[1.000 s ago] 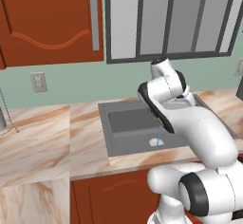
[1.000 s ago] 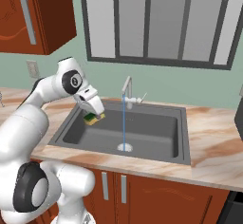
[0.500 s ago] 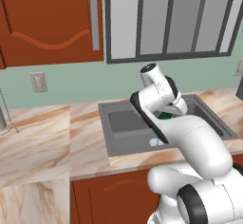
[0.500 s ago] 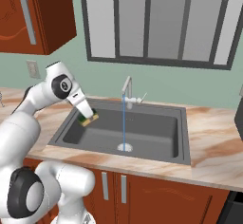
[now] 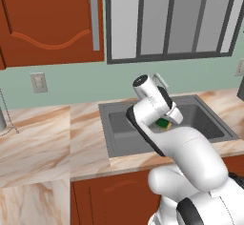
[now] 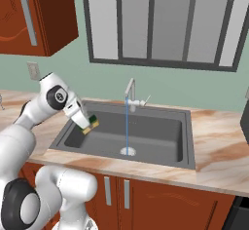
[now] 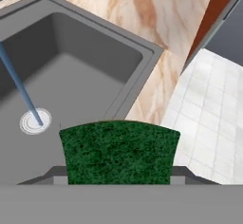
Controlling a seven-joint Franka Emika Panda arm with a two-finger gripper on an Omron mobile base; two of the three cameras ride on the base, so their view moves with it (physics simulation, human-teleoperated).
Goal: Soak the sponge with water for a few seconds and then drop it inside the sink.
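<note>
In the left base view, the white arm covered the middle of the sink (image 5: 119,124), so the drain and the water could not be seen there. Only a small corner of the sponge (image 5: 165,123) peeked out from behind the arm, and the gripper's fingers were hidden.

In the hand view, the sponge (image 7: 118,152) was cut off at the bottom, and the fingertips showed on either side of it. The water (image 7: 21,88) ran off the left edge, so its top was not seen. The sink (image 7: 95,52) was cut off at the left edge.
</note>
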